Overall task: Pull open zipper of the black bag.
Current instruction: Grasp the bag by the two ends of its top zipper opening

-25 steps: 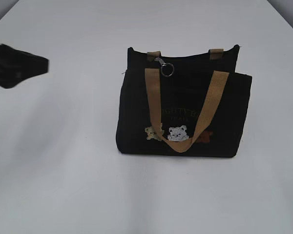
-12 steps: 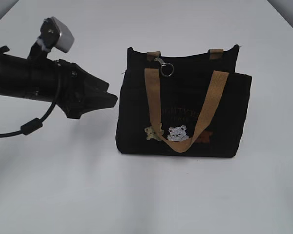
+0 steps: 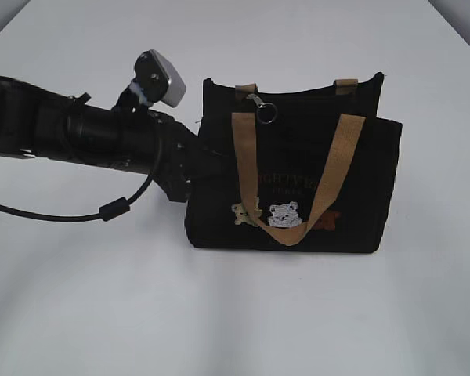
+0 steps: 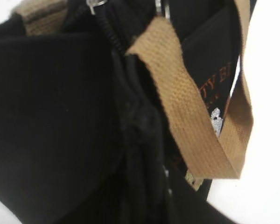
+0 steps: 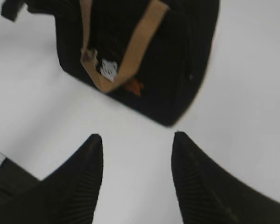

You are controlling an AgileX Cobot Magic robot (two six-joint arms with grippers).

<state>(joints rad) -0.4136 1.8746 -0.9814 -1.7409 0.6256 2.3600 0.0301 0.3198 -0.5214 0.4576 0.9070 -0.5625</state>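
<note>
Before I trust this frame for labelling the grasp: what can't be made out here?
- Left gripper: exterior view, its black jaws merge with the bag; grip unclear. In the left wrist view the jaws are out of frame.
- Zipper: left wrist view, cut off by the top edge, blurred.
- Lettering: too small and dim to read.
- Right gripper: absent from the exterior view.

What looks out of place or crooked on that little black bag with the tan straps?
Nothing looks damaged or spilled. The small black fabric bag stands upright; only its front tan webbing handle has flopped down over the gold lettering, while the silver ring pull dangles at the top edge.
</note>
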